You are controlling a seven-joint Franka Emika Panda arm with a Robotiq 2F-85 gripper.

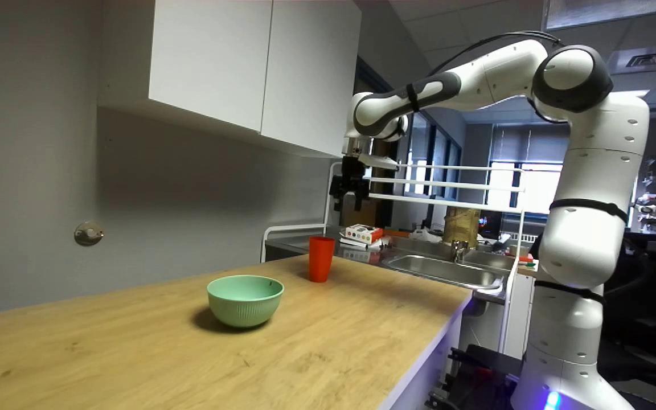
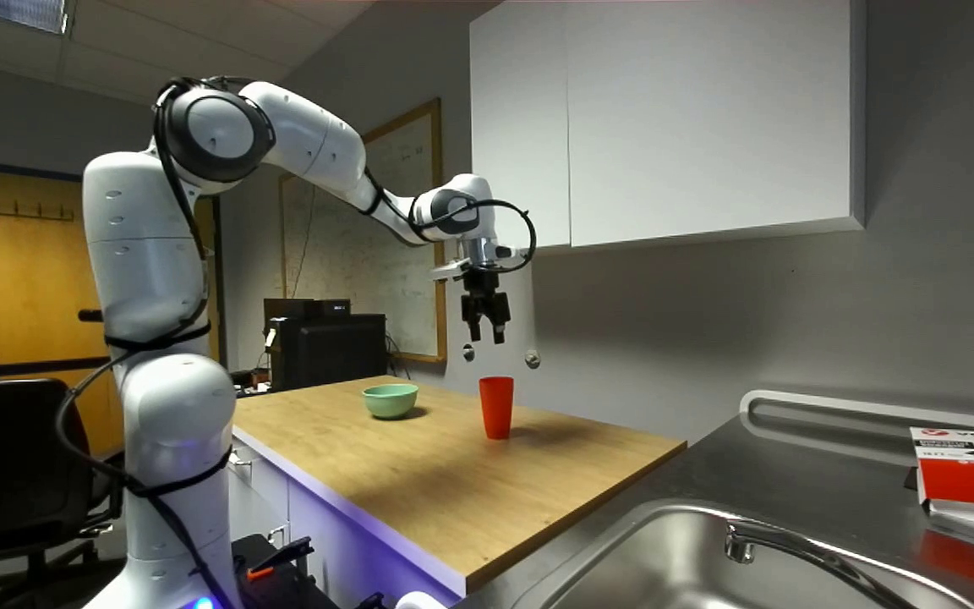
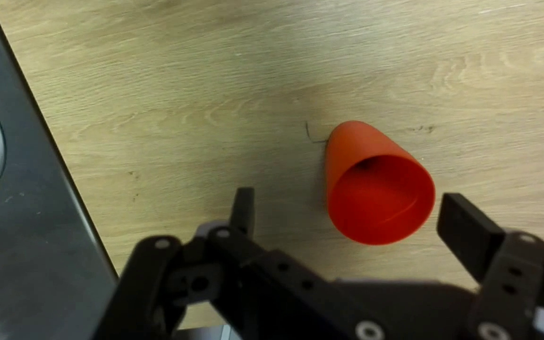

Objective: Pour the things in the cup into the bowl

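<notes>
The red cup [image 1: 320, 260] stands upright on the wooden counter in both exterior views [image 2: 496, 408]. In the wrist view the cup [image 3: 371, 198] shows its open mouth; inside I see red walls, a dark patch and a faint line, and cannot tell any contents. The light green bowl [image 1: 245, 302] stands upright farther along the counter, also in an exterior view [image 2: 390, 401]; it is out of the wrist view. My gripper [image 1: 348, 203] points down, open and empty, above the cup and apart from it [image 2: 487, 331]. In the wrist view its fingers [image 3: 347, 202] lie either side of the cup's mouth.
White wall cabinets [image 1: 259, 68] hang above the counter, close to the wrist. A steel sink [image 2: 690, 507] with a faucet [image 2: 808, 558] adjoins the counter's end. A white rail frame [image 1: 447, 202] and a red-and-white box [image 2: 969, 474] are near the sink.
</notes>
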